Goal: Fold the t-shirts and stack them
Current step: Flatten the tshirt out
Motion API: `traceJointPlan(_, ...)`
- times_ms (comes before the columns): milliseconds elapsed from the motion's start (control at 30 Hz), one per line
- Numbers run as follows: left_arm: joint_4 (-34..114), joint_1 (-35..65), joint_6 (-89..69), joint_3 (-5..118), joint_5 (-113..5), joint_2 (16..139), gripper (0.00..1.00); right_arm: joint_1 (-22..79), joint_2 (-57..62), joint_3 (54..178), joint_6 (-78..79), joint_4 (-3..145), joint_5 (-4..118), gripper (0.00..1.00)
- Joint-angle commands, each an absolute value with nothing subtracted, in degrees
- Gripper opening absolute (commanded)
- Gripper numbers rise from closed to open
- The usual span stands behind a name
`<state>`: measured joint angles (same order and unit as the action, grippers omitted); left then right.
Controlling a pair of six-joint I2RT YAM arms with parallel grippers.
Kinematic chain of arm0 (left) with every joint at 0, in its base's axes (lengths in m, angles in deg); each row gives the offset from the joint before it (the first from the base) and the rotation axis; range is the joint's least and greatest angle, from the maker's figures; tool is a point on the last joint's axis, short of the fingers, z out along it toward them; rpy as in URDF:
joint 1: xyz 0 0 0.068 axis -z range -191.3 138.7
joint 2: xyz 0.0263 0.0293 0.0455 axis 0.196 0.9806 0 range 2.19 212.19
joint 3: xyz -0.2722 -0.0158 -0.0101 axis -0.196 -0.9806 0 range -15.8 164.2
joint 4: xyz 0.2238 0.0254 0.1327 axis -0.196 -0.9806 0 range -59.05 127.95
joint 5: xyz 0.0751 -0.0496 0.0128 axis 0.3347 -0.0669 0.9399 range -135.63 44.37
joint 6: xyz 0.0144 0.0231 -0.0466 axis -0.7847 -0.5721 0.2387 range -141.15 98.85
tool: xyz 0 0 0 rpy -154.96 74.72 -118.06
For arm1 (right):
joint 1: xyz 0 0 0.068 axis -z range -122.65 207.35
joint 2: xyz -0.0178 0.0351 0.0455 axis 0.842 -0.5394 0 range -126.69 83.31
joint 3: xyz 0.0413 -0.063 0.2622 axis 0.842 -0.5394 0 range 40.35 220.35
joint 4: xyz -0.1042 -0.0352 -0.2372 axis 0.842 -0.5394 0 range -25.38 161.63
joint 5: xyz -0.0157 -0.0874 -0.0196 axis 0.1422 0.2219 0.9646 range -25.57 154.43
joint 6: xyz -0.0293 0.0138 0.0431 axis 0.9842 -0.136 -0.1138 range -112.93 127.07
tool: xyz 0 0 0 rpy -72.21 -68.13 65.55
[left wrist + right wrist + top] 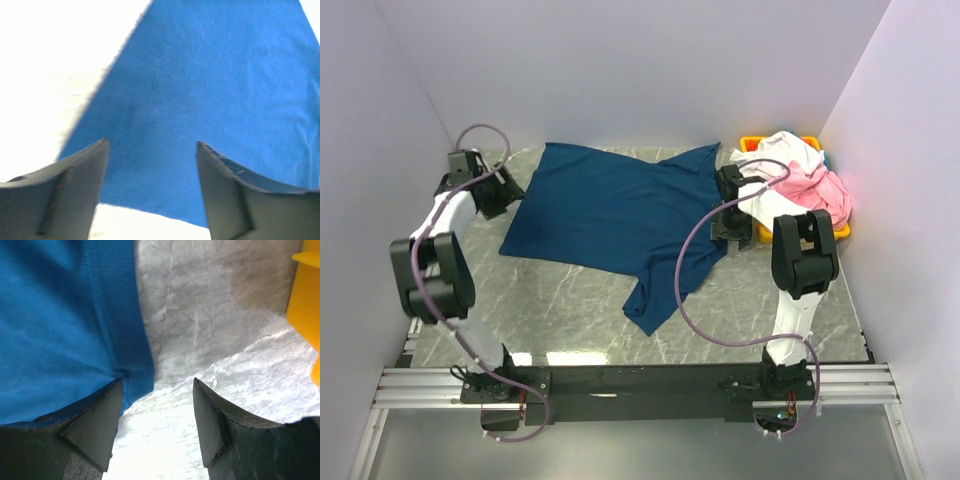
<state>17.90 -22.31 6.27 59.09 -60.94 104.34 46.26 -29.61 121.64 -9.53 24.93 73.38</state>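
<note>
left claw (152,145) hangs released over the left corner of the navy t-shirt (610,205), upper left of the top view. right claw (157,382), also released, straddles its right edge, right of centre. the navy t-shirt lies spread across the middle of the table (550,300). pink shirt (815,190) and white shirt (785,150) are heaped in the yellow bin (845,232), upper right.

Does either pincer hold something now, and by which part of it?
Nothing is held. The left pincer is open over the navy t-shirt; the right pincer is open at its edge.
</note>
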Motion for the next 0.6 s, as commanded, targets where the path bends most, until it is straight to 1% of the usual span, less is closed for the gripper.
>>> traceJointPlan(0, 13.87, -23.61, 3.55, 56.81, -52.59, 96.33, 0.73, 46.28, -23.83, 121.91, -9.01, 25.13, 71.20, 0.65)
traceJointPlan(67, 13.26, -23.61, 3.55, 53.39, -51.61, 94.39, 0.69, 46.37, -22.69, 122.43, -9.10, 25.22, 69.45, 0.65)
traceJointPlan(167, 12.64, -23.61, 3.73, 49.77, -50.55, 93.77, 0.54, 45.84, -21.11, 123.66, -9.28, 24.78, 69.00, 0.65)
traceJointPlan(200, 12.55, -23.69, 3.90, 49.07, -50.29, 93.77, 0.47, 45.75, -20.58, 124.02, -9.19, 24.43, 68.91, 0.65)
traceJointPlan(333, 12.20, -23.96, 3.99, 47.48, -50.90, 94.64, 0.45, 45.14, -18.12, 125.60, -8.93, 23.72, 67.33, 0.65)
traceJointPlan(567, 12.11, -25.10, 3.73, 46.07, -49.23, 96.23, 0.44, 44.96, -16.27, 124.11, -10.51, 24.43, 64.61, 0.65)
